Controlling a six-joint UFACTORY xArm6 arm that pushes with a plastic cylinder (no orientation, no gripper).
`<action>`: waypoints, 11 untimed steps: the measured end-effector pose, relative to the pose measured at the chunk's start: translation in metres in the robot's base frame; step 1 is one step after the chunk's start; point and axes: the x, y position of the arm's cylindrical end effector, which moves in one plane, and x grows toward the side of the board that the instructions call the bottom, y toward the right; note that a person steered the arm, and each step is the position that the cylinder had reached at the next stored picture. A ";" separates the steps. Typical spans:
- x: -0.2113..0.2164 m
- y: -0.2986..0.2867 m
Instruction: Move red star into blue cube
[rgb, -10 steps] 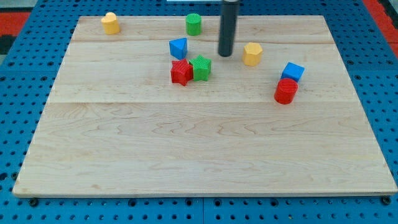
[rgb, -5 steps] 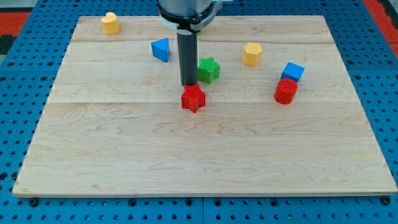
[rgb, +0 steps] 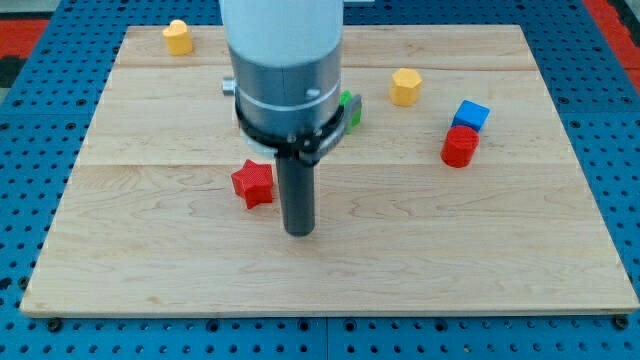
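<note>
The red star (rgb: 253, 183) lies left of the board's middle. My tip (rgb: 299, 231) rests on the board just to the star's lower right, apart from it. The blue cube (rgb: 471, 115) sits near the view's right, touching the top of a red cylinder (rgb: 460, 146). The arm's body hides the board behind it, including another blue block seen earlier.
A green star (rgb: 350, 108) peeks out from behind the arm's right side. A yellow hexagon block (rgb: 405, 86) sits at upper right of centre. A yellow block (rgb: 178, 37) sits at the top left corner of the wooden board (rgb: 180, 270).
My tip moved down the view, from above the red star to its lower right. The red star slid left and down. The arm now hides the blue block and most of the green star.
</note>
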 end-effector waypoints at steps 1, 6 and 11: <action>-0.034 -0.033; -0.133 -0.054; -0.211 -0.014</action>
